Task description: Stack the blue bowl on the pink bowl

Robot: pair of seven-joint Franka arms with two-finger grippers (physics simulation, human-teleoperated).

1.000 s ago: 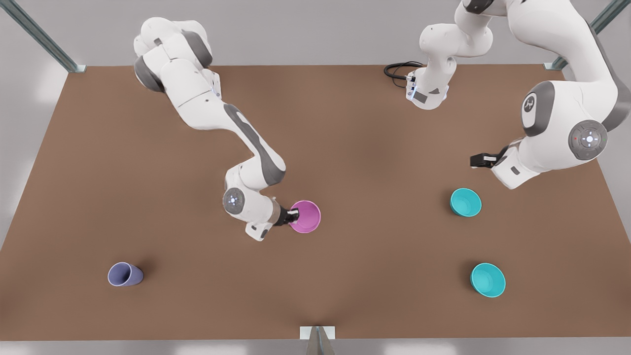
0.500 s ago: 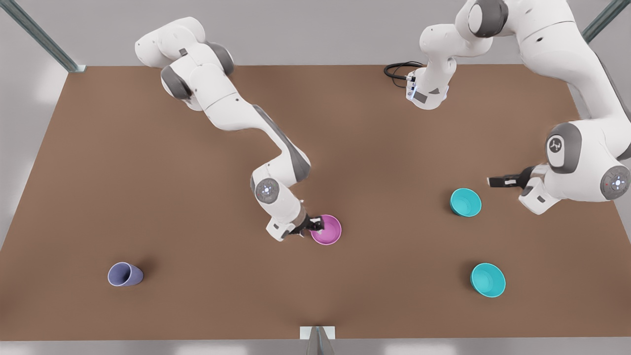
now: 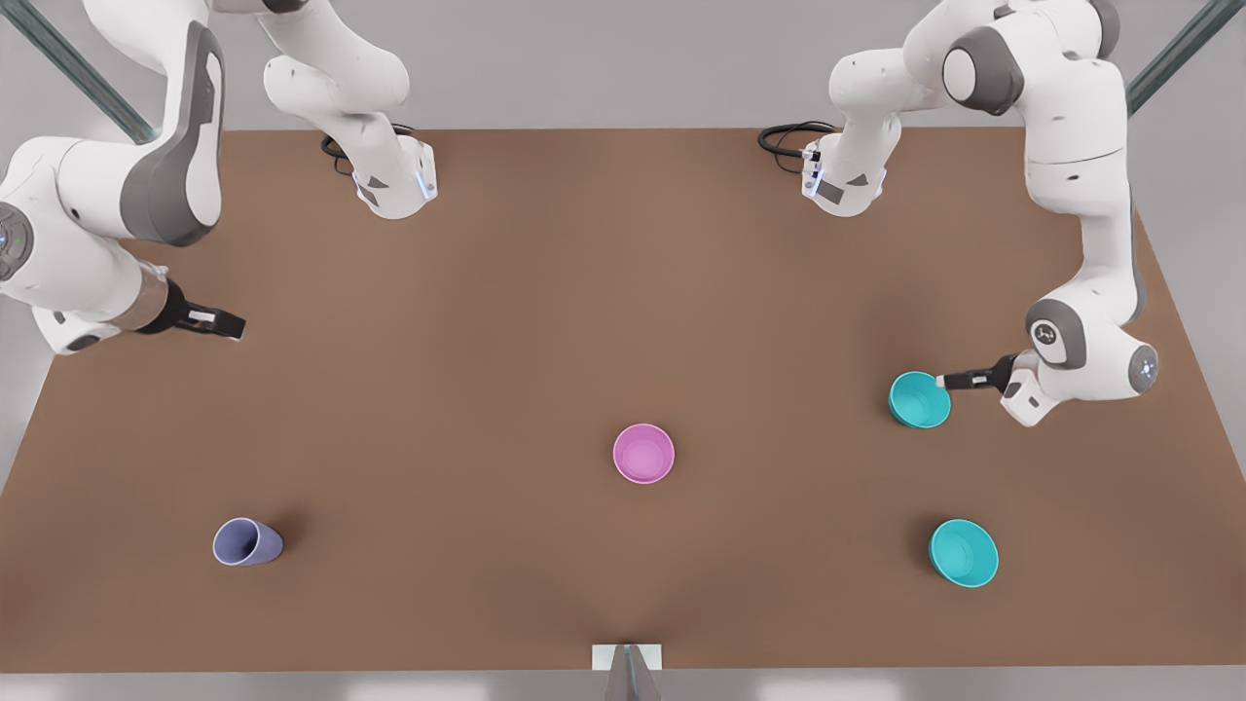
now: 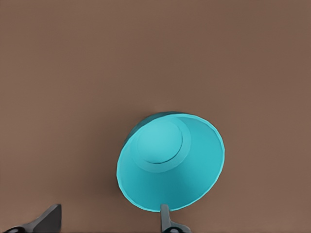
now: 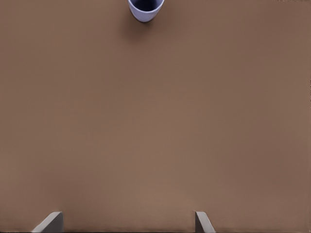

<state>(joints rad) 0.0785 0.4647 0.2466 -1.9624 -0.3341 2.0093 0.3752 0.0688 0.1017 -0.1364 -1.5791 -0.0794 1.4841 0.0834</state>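
The pink bowl [image 3: 643, 454] stands upright near the table's middle, free of both arms. The blue bowl [image 3: 919, 400] sits toward the front view's right, and the left wrist view looks into the same bowl [image 4: 170, 162]. My left gripper [image 3: 944, 382] is open at that bowl's rim; between its fingertips [image 4: 109, 221] there is only table, and one finger [image 4: 165, 218] touches or nearly touches the rim. My right gripper [image 3: 230, 325] hovers open at the front view's far left, holding nothing, with its fingertips [image 5: 127, 222] spread wide over bare table.
A second teal bowl [image 3: 963, 553] stands nearer the front edge on the front view's right. A lavender cup [image 3: 246, 542] stands at the front left, also seen ahead of the right wrist [image 5: 145, 8]. The brown table [image 3: 623, 273] is bare elsewhere.
The right gripper let go of the pink bowl and pulled back to the front view's far left. The left gripper dropped down to the blue bowl's rim.
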